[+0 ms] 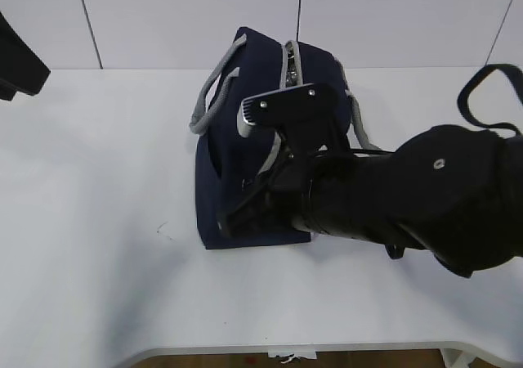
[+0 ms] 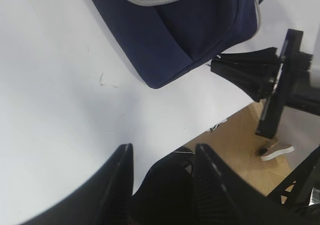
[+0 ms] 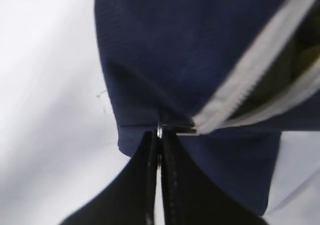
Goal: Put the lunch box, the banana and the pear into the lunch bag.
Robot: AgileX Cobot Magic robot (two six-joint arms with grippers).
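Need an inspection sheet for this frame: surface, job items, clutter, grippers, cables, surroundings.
Surface: white table, one small scuff mark.
Job's things: navy-blue fabric lunch bag with grey strap handles, grey zipper partly open; lunch box, banana and pear not visible.
Clutter: nothing seen.
Grippers: right gripper pinched shut on the metal zipper pull; left gripper open, empty, apart from the bag.
Cables: black cable loop on the right arm.
Surroundings: pale panelled wall; wooden floor.
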